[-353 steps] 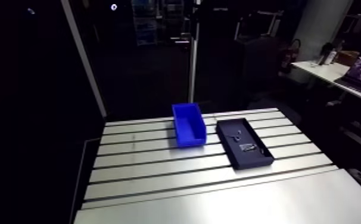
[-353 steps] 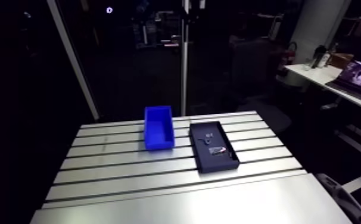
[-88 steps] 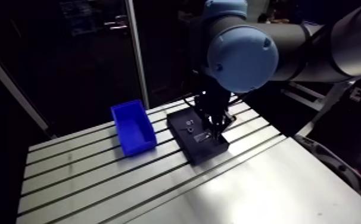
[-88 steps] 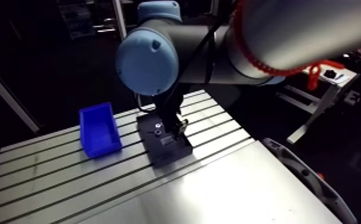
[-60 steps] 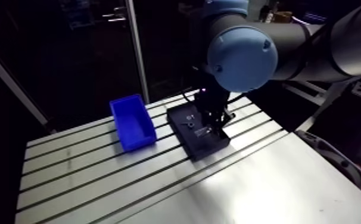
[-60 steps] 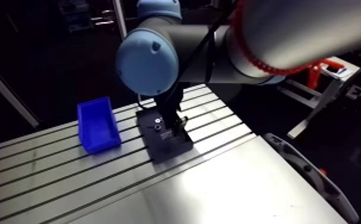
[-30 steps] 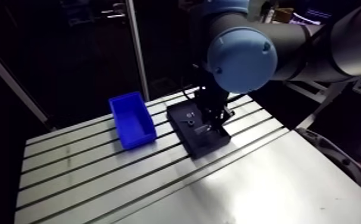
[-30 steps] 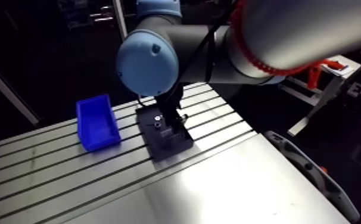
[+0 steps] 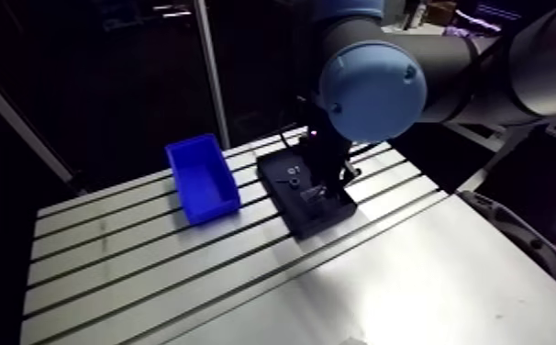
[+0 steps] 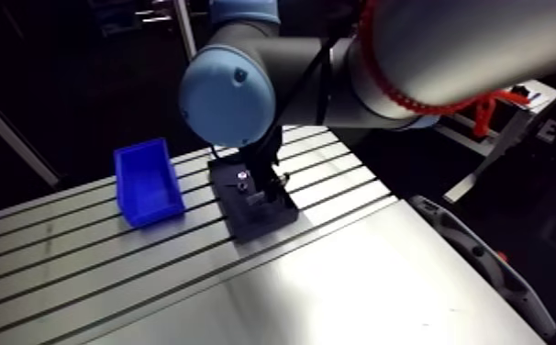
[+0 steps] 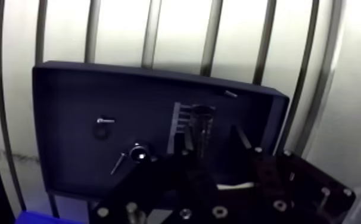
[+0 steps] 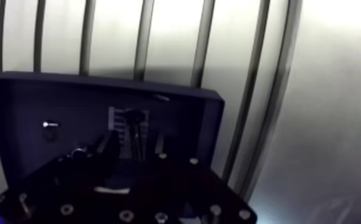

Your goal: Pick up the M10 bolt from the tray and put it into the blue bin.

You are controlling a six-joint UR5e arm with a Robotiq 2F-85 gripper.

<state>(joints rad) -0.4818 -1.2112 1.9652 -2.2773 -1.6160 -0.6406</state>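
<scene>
Claw (image 11: pixel 212 140) hangs over the black tray (image 11: pixel 69 149), fingers (image 11: pixel 240 140) spread either side of the bolt (image 11: pixel 202 124), not gripping. Blue bin (image 9: pixel 201 177) sits at the tray's nine o'clock.

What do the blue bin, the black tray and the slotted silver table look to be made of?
Rectangular blue bin: likely moulded plastic; even saturated colour, soft sheen. Shallow black tray: matte, no glints; perhaps plastic or foam, cannot tell. Slotted silver table: bare aluminium; bright glare, straight dark slots.

Bolt (image 11: pixel 202 126) in tray (image 11: pixel 69 95), blue bin (image 9: pixel 201 180) beside
</scene>
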